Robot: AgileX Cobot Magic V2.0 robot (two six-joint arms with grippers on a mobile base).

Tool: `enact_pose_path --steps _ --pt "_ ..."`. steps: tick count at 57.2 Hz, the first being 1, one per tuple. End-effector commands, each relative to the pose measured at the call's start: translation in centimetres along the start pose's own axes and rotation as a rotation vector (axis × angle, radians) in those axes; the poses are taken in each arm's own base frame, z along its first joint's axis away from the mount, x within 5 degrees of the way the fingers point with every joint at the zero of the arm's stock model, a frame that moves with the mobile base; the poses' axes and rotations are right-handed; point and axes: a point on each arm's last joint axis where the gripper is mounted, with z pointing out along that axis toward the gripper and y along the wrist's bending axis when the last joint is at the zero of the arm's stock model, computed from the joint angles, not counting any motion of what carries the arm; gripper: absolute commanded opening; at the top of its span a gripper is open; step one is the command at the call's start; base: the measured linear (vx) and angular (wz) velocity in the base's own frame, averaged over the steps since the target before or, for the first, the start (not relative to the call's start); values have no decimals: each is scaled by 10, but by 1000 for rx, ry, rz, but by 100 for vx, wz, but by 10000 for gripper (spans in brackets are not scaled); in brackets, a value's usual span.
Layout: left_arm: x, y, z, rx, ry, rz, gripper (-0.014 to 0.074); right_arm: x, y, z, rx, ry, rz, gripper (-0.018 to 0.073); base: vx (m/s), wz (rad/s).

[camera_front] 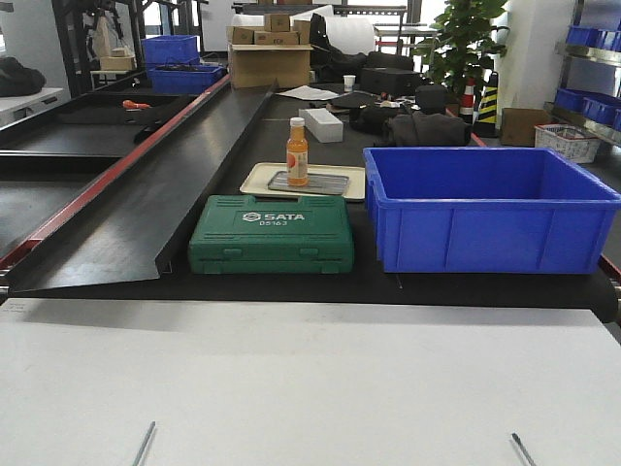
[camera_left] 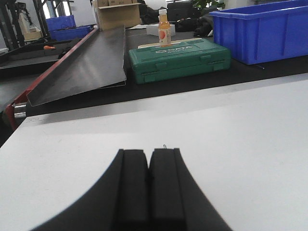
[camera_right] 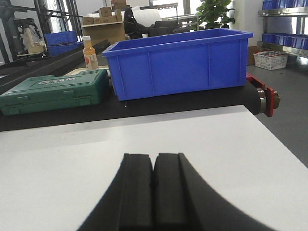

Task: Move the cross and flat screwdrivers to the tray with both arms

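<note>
In the left wrist view my left gripper hangs low over the white table, its black pads pressed together with nothing between them. My right gripper is shut the same way over the same table. Two thin silvery rods poke in at the bottom edge of the front view. They look like screwdriver shafts; no handles show. The grey metal tray lies on a cream tray on the black belt beyond the table. An orange bottle stands at it.
A green SATA tool case sits at the belt's front edge, with a deep blue bin to its right. A long dark metal chute slopes along the left. Boxes, bags and more blue bins stand further back.
</note>
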Motion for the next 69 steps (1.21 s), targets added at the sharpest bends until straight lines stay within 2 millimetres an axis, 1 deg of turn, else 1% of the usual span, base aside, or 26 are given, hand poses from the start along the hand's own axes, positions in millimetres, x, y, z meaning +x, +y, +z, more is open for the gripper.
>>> enact_pose_path --steps 1,33,37,42,47,49,53,56,59,60,63,66,67,68,69 --pt "4 1 1 -15 -46 -12 2 -2 0 0 -6 -75 -13 -9 0 0" --pt "4 1 1 -15 -47 -12 2 -2 0 0 -6 -75 -13 -9 0 0" --pt "3 1 1 -16 -51 -10 2 -4 1 0 -9 -96 -13 -9 0 0" --pt "-4 2 0 -30 -112 -10 2 -6 1 -1 -14 -122 -13 -9 0 0" --pt "-14 4 -1 -52 -211 -19 2 -16 3 -2 -29 -219 -20 -9 0 0" --pt "-18 5 -2 -60 -254 -34 2 -21 4 -4 -38 -275 -20 -9 0 0" --pt "-27 7 -5 -73 -351 -85 2 -39 6 -9 -52 -382 -30 -9 0 0" --pt "-38 9 -8 -72 -401 -121 2 -61 8 -15 -52 -431 -44 -9 0 0" --pt "-58 11 -12 -70 -431 -130 2 -84 10 -20 -40 -435 -73 -9 0 0" --pt "-67 12 -13 -68 -440 -130 2 -96 11 -23 -37 -449 -82 -9 0 0" --pt "-91 14 -13 -65 -437 -119 2 -127 13 -24 -19 -419 -127 -9 0 0" --pt "-123 17 -12 -66 -438 -91 2 -160 16 -21 -6 -392 -159 -9 0 -1" --pt "-131 18 -8 -65 -419 -81 2 -168 17 -19 -2 -385 -174 -9 0 0" --pt "-144 19 -8 -66 -420 -65 2 -180 18 -16 0 -373 -180 -9 0 0" --pt "-151 19 -2 -64 -395 -55 2 -188 19 -13 2 -369 -187 -9 0 0"
